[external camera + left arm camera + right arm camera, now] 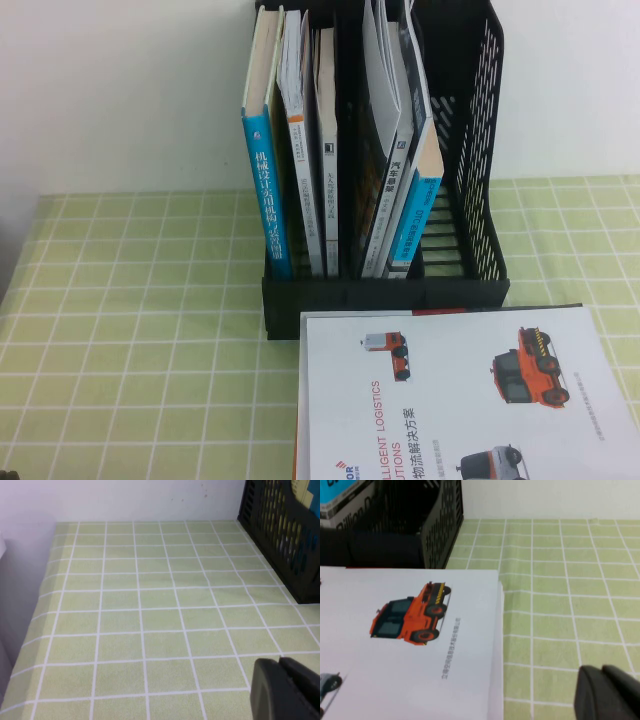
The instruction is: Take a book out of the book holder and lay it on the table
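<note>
From my remote station, the book holder (385, 290) stands at the far middle of the worktop (130, 340), hard against the white wall, its compartments crowded with upright volumes. The book (415, 205) with the bright blue spine sits in a right-hand compartment, leaning rightward beside the thin booklets (385, 120), its lower edge down behind the rack's low front lip. A thicker blue-spined book (265, 170) with white Chinese lettering stands in the leftmost slot. Flat on the worktop, just in front of the rack and touching its lip, lies a white brochure (460, 400) picturing orange vehicles.

Neither arm appears in my overhead feed. My left pincer (285, 690) hangs above bare checked cloth to the rack's left; my right pincer (607, 692) hangs above the cloth just beside the brochure's right edge. Only dark fingertips show on each, and both are pressed together
</note>
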### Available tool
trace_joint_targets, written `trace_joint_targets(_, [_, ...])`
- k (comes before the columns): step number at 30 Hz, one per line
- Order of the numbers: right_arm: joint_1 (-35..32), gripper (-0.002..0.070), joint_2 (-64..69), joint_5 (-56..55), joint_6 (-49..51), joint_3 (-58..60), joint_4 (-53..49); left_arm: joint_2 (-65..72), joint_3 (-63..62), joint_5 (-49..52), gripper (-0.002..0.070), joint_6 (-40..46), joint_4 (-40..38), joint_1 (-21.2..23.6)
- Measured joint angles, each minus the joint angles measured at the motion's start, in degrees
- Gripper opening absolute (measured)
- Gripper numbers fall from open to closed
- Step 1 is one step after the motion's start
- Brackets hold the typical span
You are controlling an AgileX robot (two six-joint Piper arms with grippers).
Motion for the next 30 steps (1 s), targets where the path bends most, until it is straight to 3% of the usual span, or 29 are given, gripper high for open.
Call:
trace_joint_targets(20, [0.0, -0.0001, 0.0, -2.6, 0.0, 0.0, 0.0, 0.0, 0.0, -0.1, -0.0003, 0.22, -0.04, 0.0])
trace_joint_targets(25, [0.0, -0.0001, 0.0, -7.84, 0.0, 0.0, 1.24, 0.0, 0.0, -1.24, -0.0002, 0.22, -0.26, 0.0])
trace_joint_targets(30, [0.0, -0.0002, 0.0, -16.59, 0.09, 0.0, 7.22, 0.0, 0.11, -8.79, -0.0003, 0.22, -1.47, 0.0])
